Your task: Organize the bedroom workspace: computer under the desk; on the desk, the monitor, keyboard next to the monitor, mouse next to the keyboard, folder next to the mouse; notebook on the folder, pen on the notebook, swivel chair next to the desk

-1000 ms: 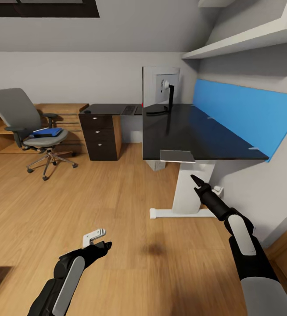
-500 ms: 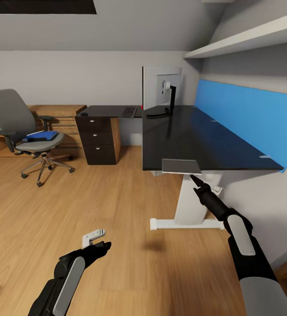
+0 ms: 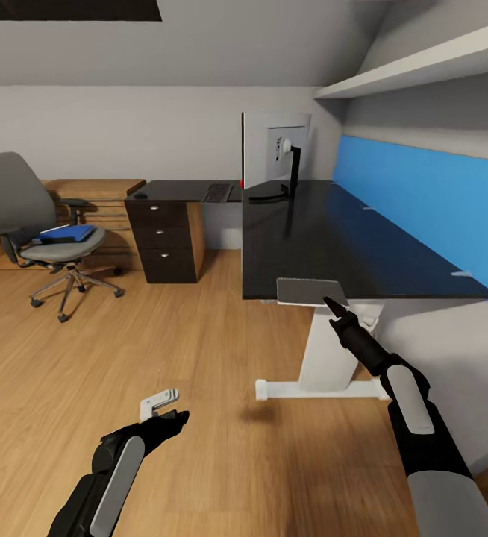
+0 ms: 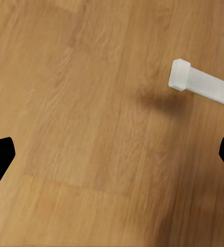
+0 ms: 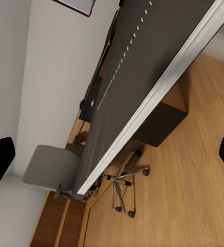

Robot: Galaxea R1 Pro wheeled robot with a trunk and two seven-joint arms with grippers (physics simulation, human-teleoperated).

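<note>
Folder work was what I judged came next: the flat bright blue rectangular folder (image 3: 66,233) lay on the seat of the grey upholstered swivel chair (image 3: 31,224) with chrome wheeled base, well apart from the glossy black L-shaped tabletop (image 3: 326,239) on white legs. Something dark seemed to lie on the folder, perhaps the notebook, too small to tell. I judged the folder light, thin and somewhat flexible, with a slick cover, so I would have pinched it at a free edge overhanging the seat cushion rather than from above. The wide monitor (image 3: 275,153) with light grey back stood at the tabletop's far end, and the slim dark-keyed keyboard (image 3: 218,192) lay near it on the side wing above the dark drawer unit (image 3: 166,242) with silver knobs. My left tool (image 3: 171,416) hung low over the wood floor (image 3: 162,335) with fingers spread and empty; my right tool (image 3: 333,309), just beside the tabletop's near edge, was likewise parted and held nothing. No readable brand, label or writing showed anywhere.
</note>
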